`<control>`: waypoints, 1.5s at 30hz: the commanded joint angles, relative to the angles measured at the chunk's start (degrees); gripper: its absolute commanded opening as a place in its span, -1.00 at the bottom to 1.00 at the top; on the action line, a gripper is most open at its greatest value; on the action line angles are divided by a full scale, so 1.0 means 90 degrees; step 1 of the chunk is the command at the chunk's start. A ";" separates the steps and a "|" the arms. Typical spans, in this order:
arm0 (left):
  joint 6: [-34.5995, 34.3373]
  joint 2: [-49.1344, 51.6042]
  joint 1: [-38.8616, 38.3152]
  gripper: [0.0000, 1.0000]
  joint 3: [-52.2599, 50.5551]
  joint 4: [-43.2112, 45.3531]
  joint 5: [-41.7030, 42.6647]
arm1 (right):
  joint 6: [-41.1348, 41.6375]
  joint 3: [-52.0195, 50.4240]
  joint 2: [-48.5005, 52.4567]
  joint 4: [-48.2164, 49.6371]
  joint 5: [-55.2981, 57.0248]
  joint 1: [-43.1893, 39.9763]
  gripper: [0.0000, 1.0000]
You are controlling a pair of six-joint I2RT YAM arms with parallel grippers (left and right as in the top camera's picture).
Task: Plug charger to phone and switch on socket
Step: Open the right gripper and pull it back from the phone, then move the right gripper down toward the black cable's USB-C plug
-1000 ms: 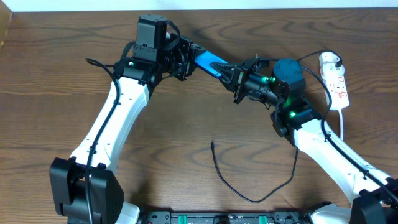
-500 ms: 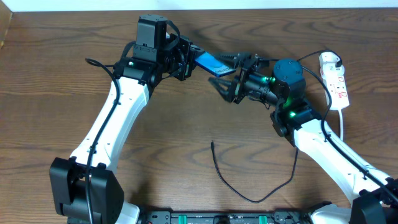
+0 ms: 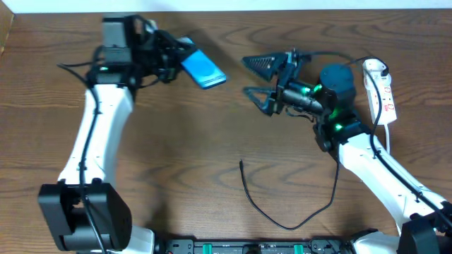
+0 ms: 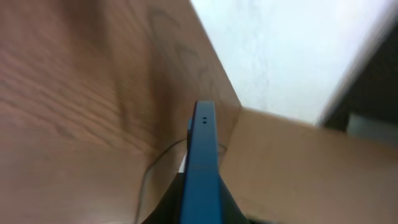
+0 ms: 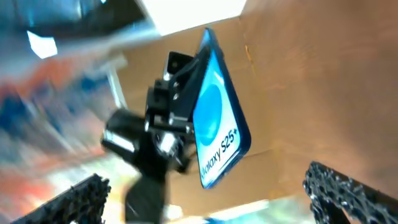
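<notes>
Gripping one end of the phone (image 3: 204,69), the left gripper (image 3: 171,58) is clamped tight and holds it above the table (image 3: 176,162), upper left of centre. The phone's long axis runs diagonally in the overhead view, its free end pointing down-right toward the right gripper (image 3: 258,79). That gripper's jaws stand wide apart, holding nothing, near the phone but not touching it. Charger (image 3: 282,212) lies curved on the table, well apart from the phone. Socket (image 3: 382,90) lies at the right edge.
</notes>
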 commanded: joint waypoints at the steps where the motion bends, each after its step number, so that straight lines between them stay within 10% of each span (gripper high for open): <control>1: 0.2370 -0.0049 0.0556 -0.85 0.0090 0.0029 0.2562 | -0.2783 0.0107 -0.0029 0.0036 -0.1384 -0.0187 0.99; 12: 0.3123 -0.0049 0.1753 -0.86 0.0090 0.0007 0.3621 | -0.3553 0.0639 -0.0029 0.0784 -0.1887 -0.0250 0.98; 26: 0.3126 -0.0049 0.1894 -0.85 0.0085 0.0007 0.3611 | -0.6878 0.3041 -0.0027 -0.6183 0.2059 0.0454 0.99; 35: 0.3126 -0.0049 0.1894 -0.85 0.0085 0.0010 0.3597 | -0.6955 0.3033 0.0610 -0.8359 0.4337 0.1919 0.99; 45: 0.3128 -0.0049 0.1894 -0.85 0.0046 0.0007 0.3594 | -0.6909 0.3016 0.2164 -0.8585 0.3893 0.2822 0.96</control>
